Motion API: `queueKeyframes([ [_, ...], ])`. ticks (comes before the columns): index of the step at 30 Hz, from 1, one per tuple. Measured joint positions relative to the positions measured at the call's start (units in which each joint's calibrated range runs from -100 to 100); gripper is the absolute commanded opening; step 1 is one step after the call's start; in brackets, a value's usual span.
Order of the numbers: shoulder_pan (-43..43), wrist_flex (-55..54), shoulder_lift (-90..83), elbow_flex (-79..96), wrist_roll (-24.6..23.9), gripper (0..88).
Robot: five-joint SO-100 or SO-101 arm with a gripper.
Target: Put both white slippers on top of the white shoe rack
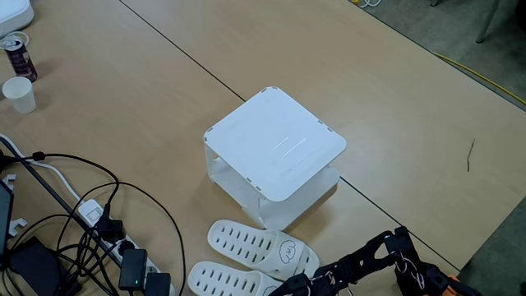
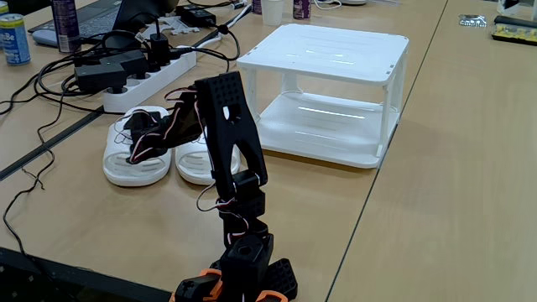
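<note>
white slippers [image 1: 259, 247] side by side near white shoe rack [image 1: 275, 141]; pincer [image 2: 144, 138] over them, opening unclear.

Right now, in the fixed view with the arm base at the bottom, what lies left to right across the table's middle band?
Power strip → white slippers with the end effector over them → white shoe rack.

Surface [image 1: 394, 115]: light wood-grain tabletops, joined along dark seams. Carried directly on it: one white shoe rack [image 1: 275, 144], central; two white slippers [image 1: 259, 245], laid side by side just beside the rack; a power strip [image 2: 147, 80] with tangled black cables; a paper cup [image 1: 18, 94]; a drink can [image 1: 18, 56]; the arm's base [image 2: 243, 281].
</note>
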Motion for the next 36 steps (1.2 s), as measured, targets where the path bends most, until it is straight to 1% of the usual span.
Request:
queueKeyframes([
  [1, 0.0, 0.0, 0.0, 0.0, 0.0, 2.6],
  [2, 0.07, 0.0, 0.0, 0.0, 0.0, 0.0],
  [4, 0.6, 0.0, 0.0, 0.0, 0.0, 1.1],
  [14, 0.6, -0.77, -1.24, -1.08, 0.0, 0.8],
  [25, -0.3, -0.26, -13.53, -0.9, 0.0, 0.8],
  [29, 1.05, 1.03, -18.97, -0.54, 0.0, 0.8],
  [36, 5.84, 5.84, -27.3, -0.54, 0.0, 0.8],
])
